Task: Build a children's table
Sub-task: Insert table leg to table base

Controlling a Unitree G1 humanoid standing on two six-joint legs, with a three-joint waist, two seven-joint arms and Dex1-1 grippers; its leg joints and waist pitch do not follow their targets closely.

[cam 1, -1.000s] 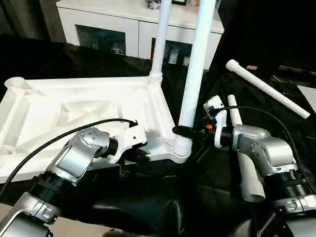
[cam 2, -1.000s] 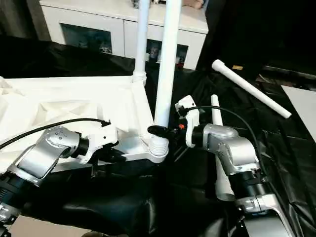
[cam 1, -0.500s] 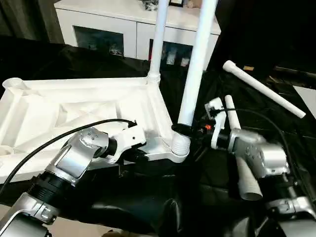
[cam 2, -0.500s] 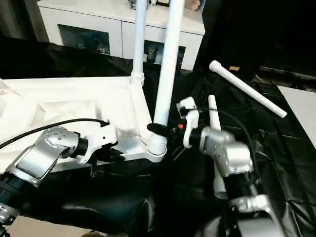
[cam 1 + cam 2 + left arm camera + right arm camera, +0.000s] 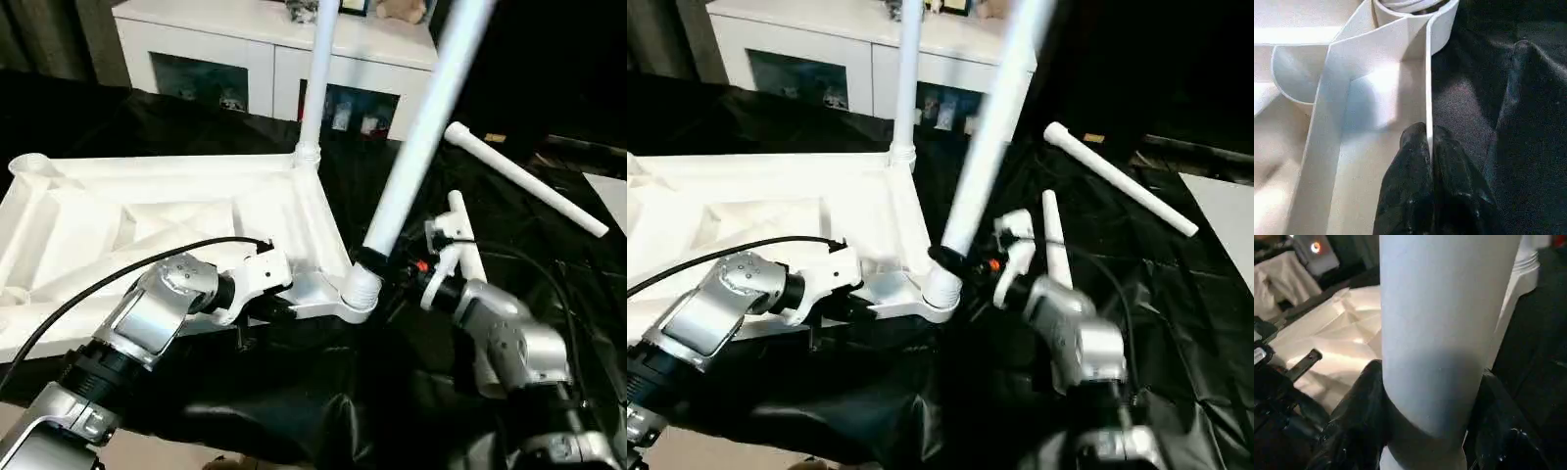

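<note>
**Second leg half-seated, two legs left**

The right hand (image 5: 377,262) is clamped on a leg (image 5: 421,147) just above its foot, at the top's near corner socket (image 5: 359,290). That leg tilts hard away from the socket, so I judge it is not seated. The left hand (image 5: 1429,147), fingers pinched together on the thin rim of the top (image 5: 167,211), steadies it beside that corner. The top lies ribbed side up on the black-draped counter (image 5: 323,392). Beyond the hands, one leg (image 5: 316,78) stands upright in the far corner. Right of the right hand, two loose legs (image 5: 524,178) (image 5: 1052,230) lie on the cloth, with two sockets still empty.
</note>
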